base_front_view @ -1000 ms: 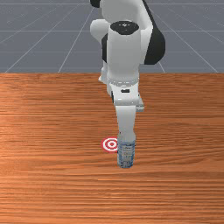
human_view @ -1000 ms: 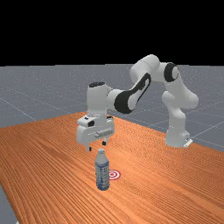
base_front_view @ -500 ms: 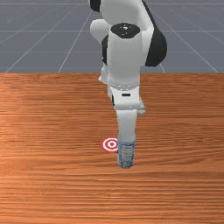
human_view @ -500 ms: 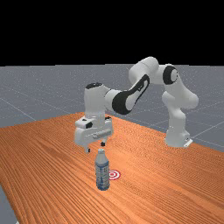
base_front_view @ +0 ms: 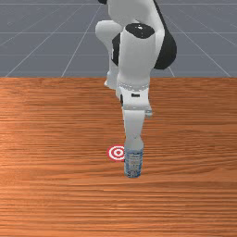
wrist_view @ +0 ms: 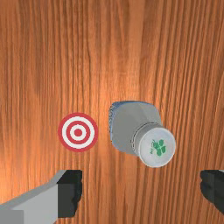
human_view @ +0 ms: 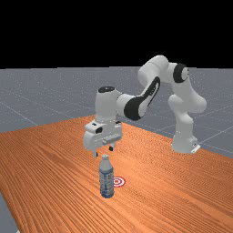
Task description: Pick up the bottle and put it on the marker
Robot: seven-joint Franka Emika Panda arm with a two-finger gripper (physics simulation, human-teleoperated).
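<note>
Table (base_front_view: 55, 185) grained wood, faint sheen; bottle (wrist_view: 129, 124) smooth plastic.

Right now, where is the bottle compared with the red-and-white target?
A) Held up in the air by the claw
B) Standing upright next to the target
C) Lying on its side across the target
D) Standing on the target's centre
B: the bottle stands upright on the table beside the red-and-white target, with bare wood between them under the open claw.
</note>
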